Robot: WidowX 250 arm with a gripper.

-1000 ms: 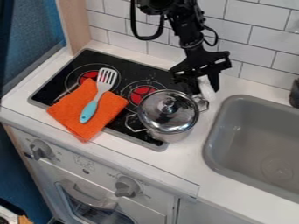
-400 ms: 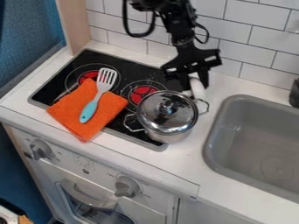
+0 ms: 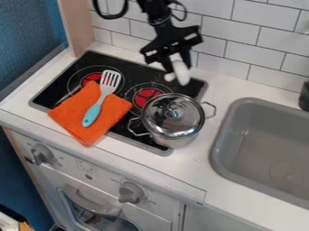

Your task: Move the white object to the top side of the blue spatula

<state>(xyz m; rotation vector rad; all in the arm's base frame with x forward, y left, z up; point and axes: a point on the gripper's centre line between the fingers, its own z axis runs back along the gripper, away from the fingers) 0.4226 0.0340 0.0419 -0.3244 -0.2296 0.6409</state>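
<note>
My gripper (image 3: 177, 66) hangs over the back right part of the stove, shut on the white object (image 3: 180, 73), which dangles below the fingers in the air. The blue spatula (image 3: 94, 111), with a blue handle and a white slotted head, lies on the orange cloth at the stove's left, its head toward the back. The gripper is to the right of the spatula's head.
A steel pot with a steel lid (image 3: 174, 116) stands on the right front of the black stove (image 3: 134, 72), below the gripper. The grey sink (image 3: 265, 149) lies to the right. A tiled wall (image 3: 231, 27) rises behind.
The gripper has moved left and up from behind the pot's right handle, carrying the white object with it. The pot, cloth and spatula have stayed put.
</note>
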